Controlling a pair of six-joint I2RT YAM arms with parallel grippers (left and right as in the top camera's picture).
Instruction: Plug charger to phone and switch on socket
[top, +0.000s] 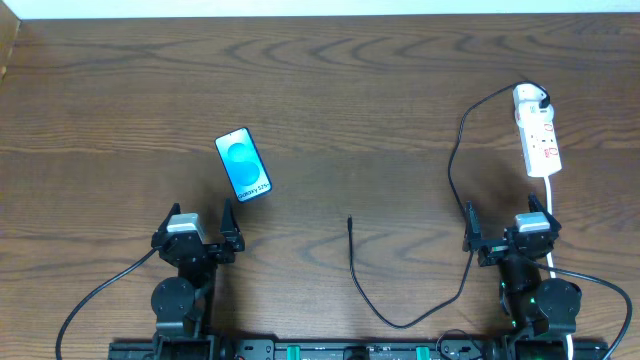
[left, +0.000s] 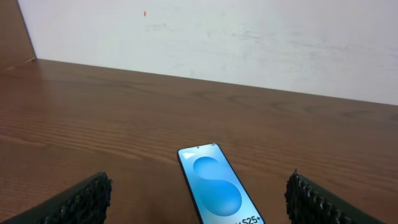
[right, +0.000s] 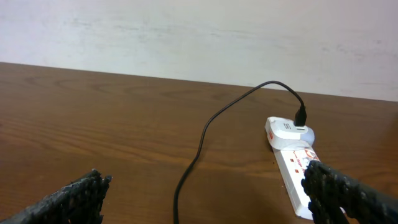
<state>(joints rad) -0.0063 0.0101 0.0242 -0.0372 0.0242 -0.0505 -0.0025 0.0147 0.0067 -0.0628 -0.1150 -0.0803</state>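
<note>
Charger cable (top: 351, 245) lies slack on the wooden table (top: 350, 90). Its free plug end rests to the right of the phone (top: 243, 165), well apart from it. The socket (top: 538, 135) sits much farther right of the phone. My left gripper (top: 200, 222), just nearer me than the phone, and my right gripper (top: 500, 225), far to the phone's right, both stand wide open and hold nothing. I judge the thin plug could slip from my fingers, or the unbraced phone could slide when pushed. The phone's port and the socket's switch position are too small to make out.
</note>
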